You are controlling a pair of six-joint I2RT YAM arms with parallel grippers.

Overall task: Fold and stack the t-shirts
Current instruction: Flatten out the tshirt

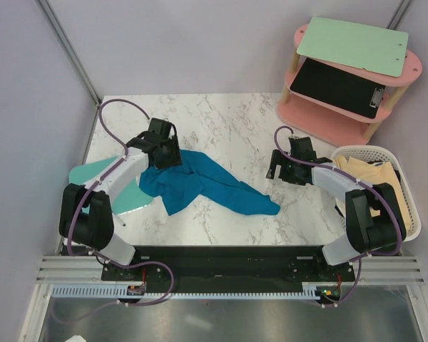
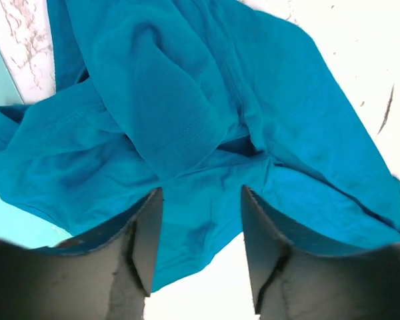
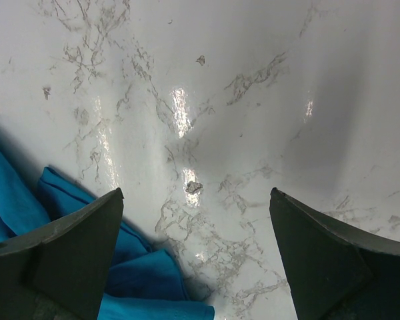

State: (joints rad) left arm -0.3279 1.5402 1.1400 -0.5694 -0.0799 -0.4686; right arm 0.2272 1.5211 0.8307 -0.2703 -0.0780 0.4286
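Note:
A deep teal-blue t-shirt [image 1: 200, 184] lies crumpled on the marble table, running from centre-left down to the right. My left gripper [image 1: 165, 157] hovers over its upper left part. In the left wrist view the left gripper [image 2: 201, 200] is open, with the shirt's folds [image 2: 187, 100] lying below and between the fingers. My right gripper [image 1: 278, 169] is open wide over bare marble, just right of the shirt's lower end. That end shows in the right wrist view [image 3: 143, 280] beside the right gripper [image 3: 197, 197]. Pale cream-yellow shirts [image 1: 371, 172] lie in the basket.
A white mesh basket [image 1: 406, 187] stands at the table's right edge. A flat mint-green board [image 1: 93, 177] lies at the left, partly under the shirt. A pink shelf [image 1: 321, 117] at the back right holds a mint clipboard [image 1: 353, 46] and a black one [image 1: 339, 89].

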